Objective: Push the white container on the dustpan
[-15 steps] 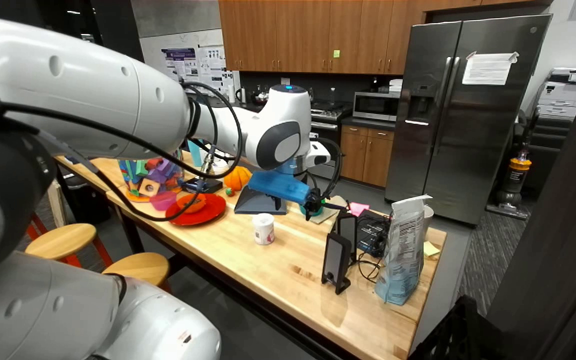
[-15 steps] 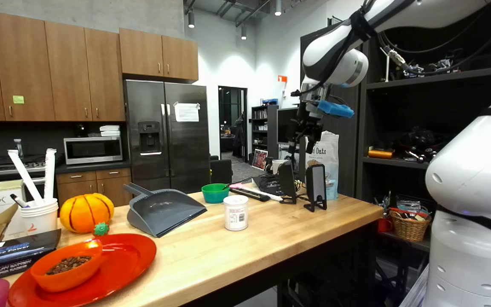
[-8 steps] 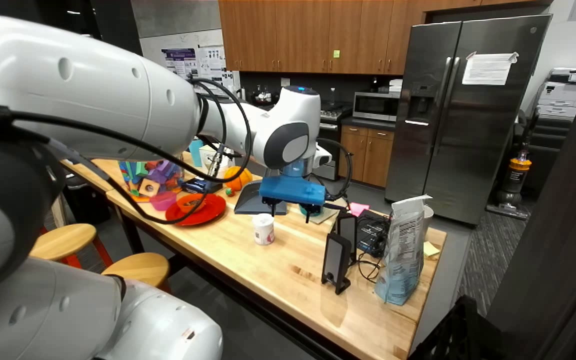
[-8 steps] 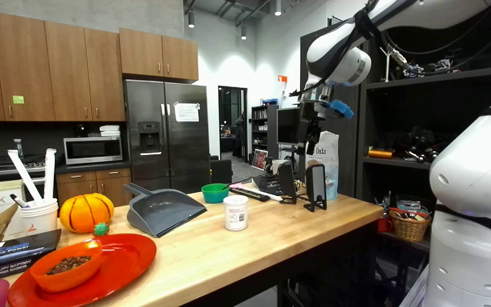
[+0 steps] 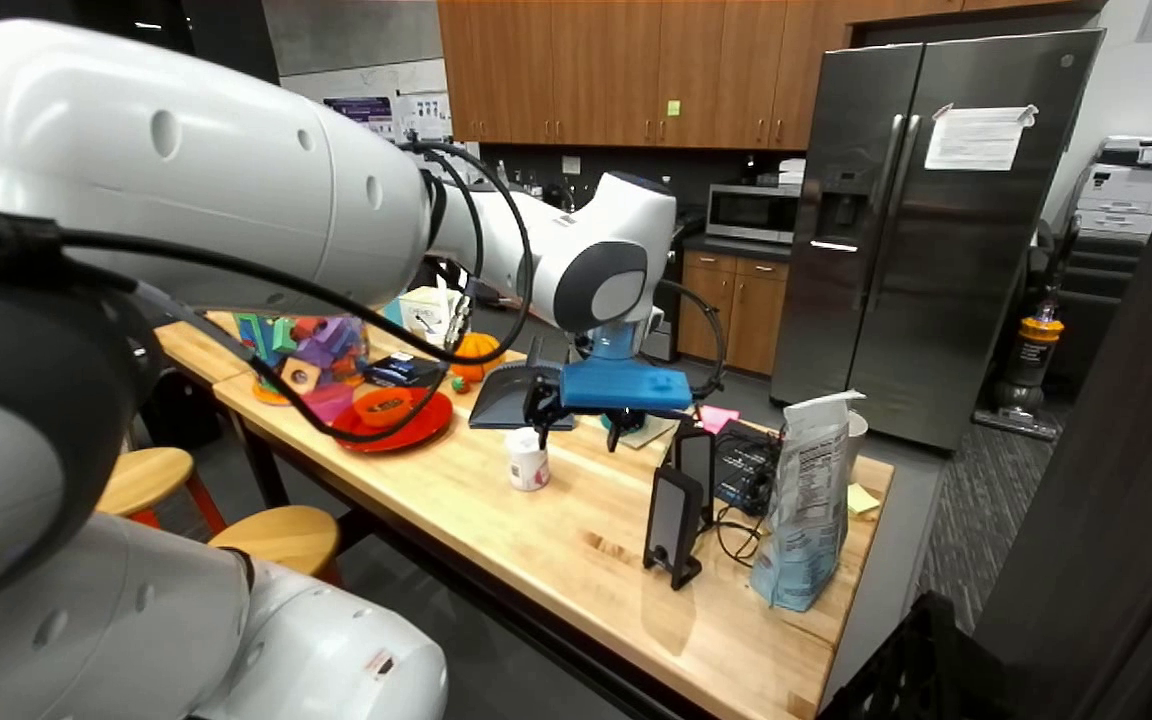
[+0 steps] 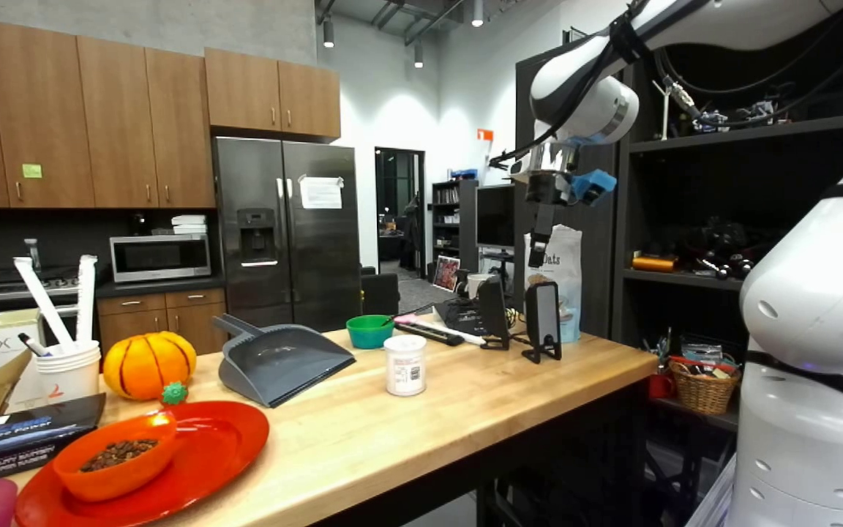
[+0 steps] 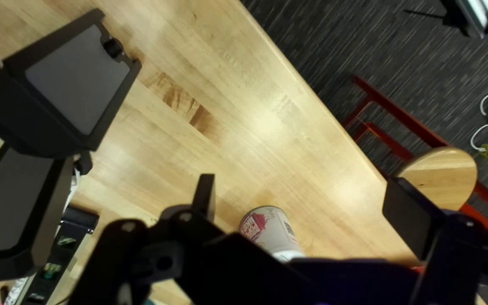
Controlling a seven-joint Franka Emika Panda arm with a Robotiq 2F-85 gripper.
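Presumed step: approach. Claw (image 5: 577,445) hangs spread, empty, well above the worktop (image 6: 476,391). Tub (image 6: 405,366) stands on worktop, apart from dustpan (image 6: 284,360). Next: lower with tub between claw and dustpan, then push.

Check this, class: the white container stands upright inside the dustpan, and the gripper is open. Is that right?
Not quite: an exterior view shows the white container standing upright on the table, apart from the dustpan. The gripper is open.
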